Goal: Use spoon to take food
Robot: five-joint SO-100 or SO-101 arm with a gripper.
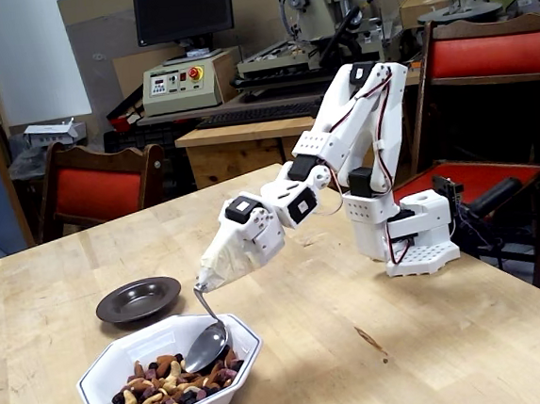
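Gripper [208,278], wrapped in cloth, clamps the spoon [207,344], angled below it into the food [172,383] for scooping.

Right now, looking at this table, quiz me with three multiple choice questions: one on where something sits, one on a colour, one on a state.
1. Where is the spoon bowl?
A. Inside the white bowl, at the nuts
B. Resting in the dark plate
C. Lying flat on the table

2. What colour is the small empty plate?
A. Red
B. Dark grey-brown
C. White

3. What state is the white bowl in?
A. Tipped over
B. Empty
C. Upright, holding food

Answers:
1. A: the spoon hangs from the cloth-wrapped claw and its bowl sits inside the white bowl's rim, at the back edge of the nuts.
2. B: the plate behind the white bowl is dark and glossy with nothing in it.
3. C: the bowl stands level on the wooden table with mixed nuts and dark pieces piled toward its front.
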